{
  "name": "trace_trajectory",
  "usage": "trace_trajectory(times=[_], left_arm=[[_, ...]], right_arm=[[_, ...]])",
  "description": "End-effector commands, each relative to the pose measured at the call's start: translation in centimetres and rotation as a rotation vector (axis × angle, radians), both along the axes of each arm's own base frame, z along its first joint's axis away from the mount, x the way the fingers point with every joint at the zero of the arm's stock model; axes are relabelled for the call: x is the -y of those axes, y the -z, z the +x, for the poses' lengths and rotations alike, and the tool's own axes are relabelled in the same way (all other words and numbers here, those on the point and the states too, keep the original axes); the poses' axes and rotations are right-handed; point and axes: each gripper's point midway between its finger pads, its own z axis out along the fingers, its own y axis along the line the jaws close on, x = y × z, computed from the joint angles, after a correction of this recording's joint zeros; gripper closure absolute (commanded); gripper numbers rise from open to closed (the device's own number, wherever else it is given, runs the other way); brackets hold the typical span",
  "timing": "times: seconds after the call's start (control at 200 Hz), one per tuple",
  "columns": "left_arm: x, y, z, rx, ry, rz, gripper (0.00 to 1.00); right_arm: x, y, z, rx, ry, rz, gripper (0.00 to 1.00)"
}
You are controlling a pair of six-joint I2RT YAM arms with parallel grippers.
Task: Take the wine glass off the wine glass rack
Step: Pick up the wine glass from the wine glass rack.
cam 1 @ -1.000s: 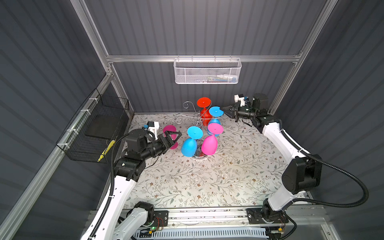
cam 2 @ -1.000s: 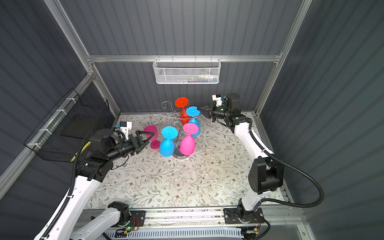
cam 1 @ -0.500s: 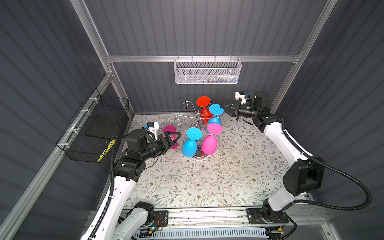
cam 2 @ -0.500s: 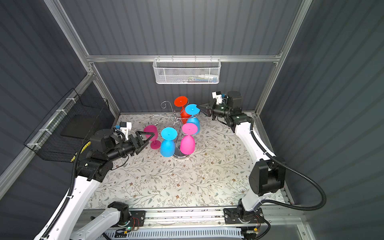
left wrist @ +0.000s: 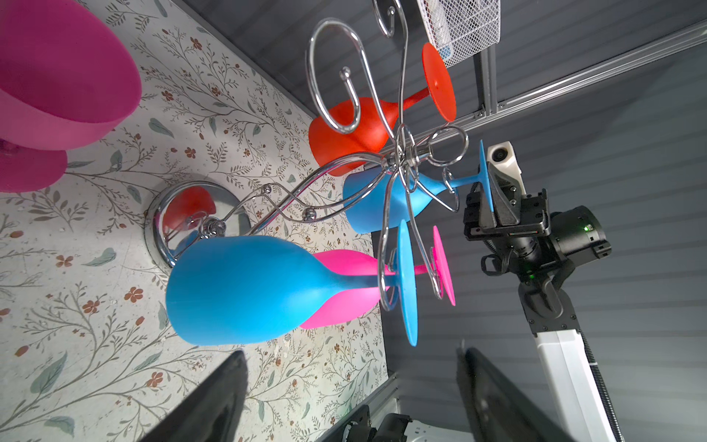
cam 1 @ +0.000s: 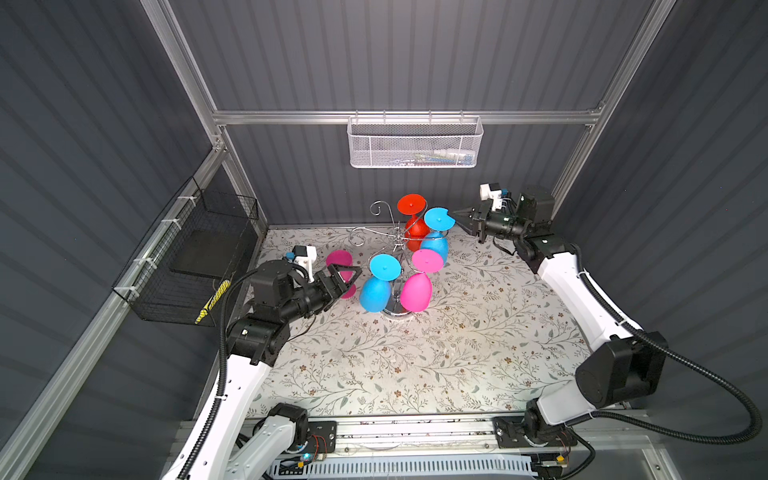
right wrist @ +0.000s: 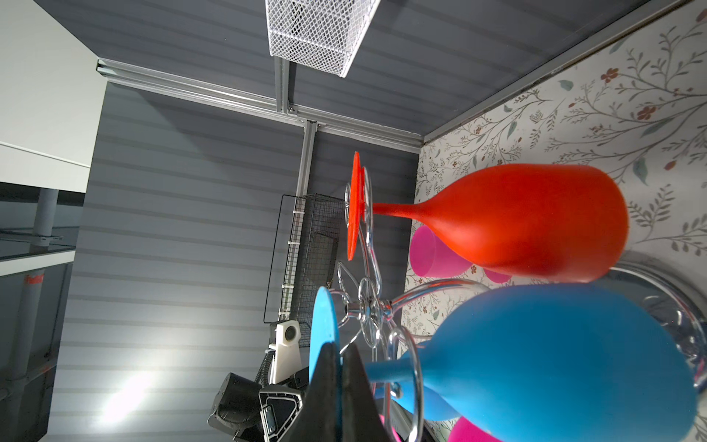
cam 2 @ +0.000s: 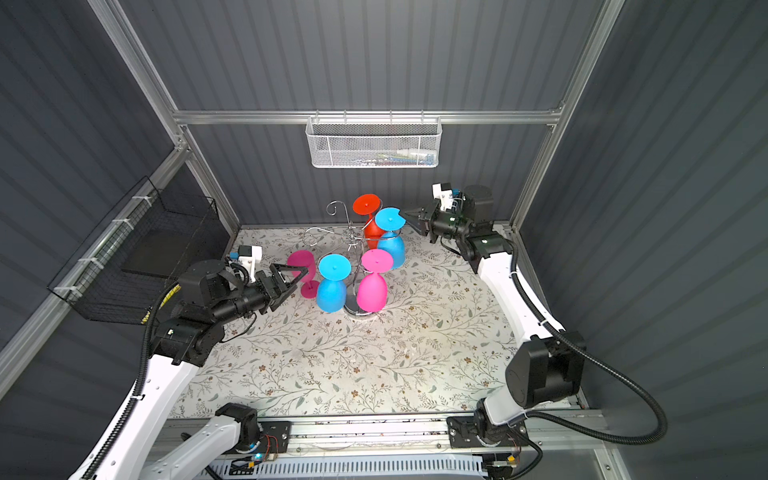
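The chrome wine glass rack [cam 1: 392,312] stands at the back middle of the floral table. Upside down from its arms hang a red glass [cam 1: 415,227], two blue ones and a pink one [cam 1: 415,293]. My right gripper [cam 1: 455,214] is shut on the rim of the round foot of the rear blue wine glass [cam 1: 438,219]; the right wrist view shows both jaws pinching that foot [right wrist: 323,325], with the stem still inside a wire loop. My left gripper [cam 1: 349,276] is open and empty, left of the front blue glass [cam 1: 374,293].
A magenta glass [cam 1: 338,259] stands upright on the table right beside my left gripper. A white mesh basket [cam 1: 415,143] hangs on the back wall and a black wire basket [cam 1: 195,257] on the left wall. The back wall is close behind the rack.
The right wrist has shifted while staying pinched on the blue foot, which has moved slightly to the right. The left arm has not moved.
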Motion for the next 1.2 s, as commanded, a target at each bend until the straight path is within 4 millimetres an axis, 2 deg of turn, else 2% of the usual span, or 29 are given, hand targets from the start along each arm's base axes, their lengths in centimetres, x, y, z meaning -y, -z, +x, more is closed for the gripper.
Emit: trace_trajectory(times=[0.0,0.165,0.3,0.62,0.945,1.196], left_arm=[[-0.1,0.2,-0.5,0.013,0.009,0.018,0.12],[-0.1,0.2,-0.5,0.010,0.008,0.017,0.12],[-0.1,0.3,-0.5,0.010,0.007,0.018,0.12],[0.1,0.5,-0.2,0.006,0.014,0.013,0.12],[0.0,0.5,-0.5,0.009,0.015,0.017,0.12],[-0.2,0.7,-0.7,0.010,0.007,0.029,0.11]], right_arm=[[0.4,0.1,-0.2,0.009,0.013,-0.005,1.00],[0.7,0.6,-0.1,0.001,0.028,-0.010,1.00],[0.7,0.8,-0.8,-0.006,0.027,-0.010,1.00],[0.2,-0.1,-2.6,0.012,0.022,-0.010,1.00],[-1.5,-0.2,-1.8,0.011,0.000,-0.014,1.00],[-1.5,-0.5,-1.6,0.020,0.007,-0.013,1.00]])
